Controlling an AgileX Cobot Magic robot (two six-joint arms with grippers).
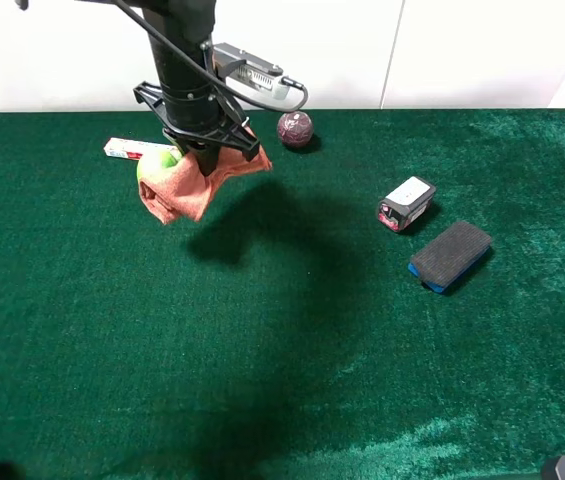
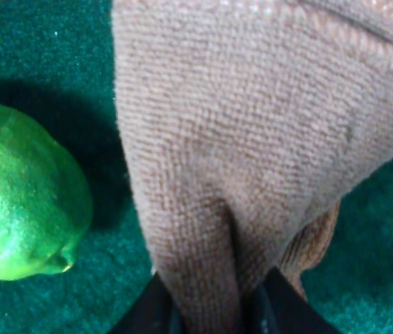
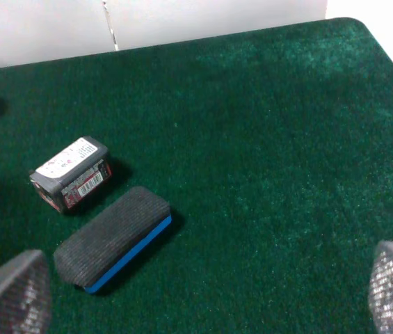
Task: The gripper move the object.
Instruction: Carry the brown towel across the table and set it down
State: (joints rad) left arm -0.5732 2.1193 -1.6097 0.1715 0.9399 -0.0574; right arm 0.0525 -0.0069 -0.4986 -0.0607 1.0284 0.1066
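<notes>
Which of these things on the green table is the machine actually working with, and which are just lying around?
In the job: the left end effector, shut on the orange towel hanging from it.

Lying about: green fruit, dark red ball, labelled black box, black-and-blue sponge, white-and-red packet.

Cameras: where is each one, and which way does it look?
Exterior high: up high, looking down at the table; left arm shows, holding the towel.
Left wrist: on left arm, facing towel and green fruit; left gripper shows.
Right wrist: on right arm, facing the sponge; right gripper shows.
High and right views share the sponge.
</notes>
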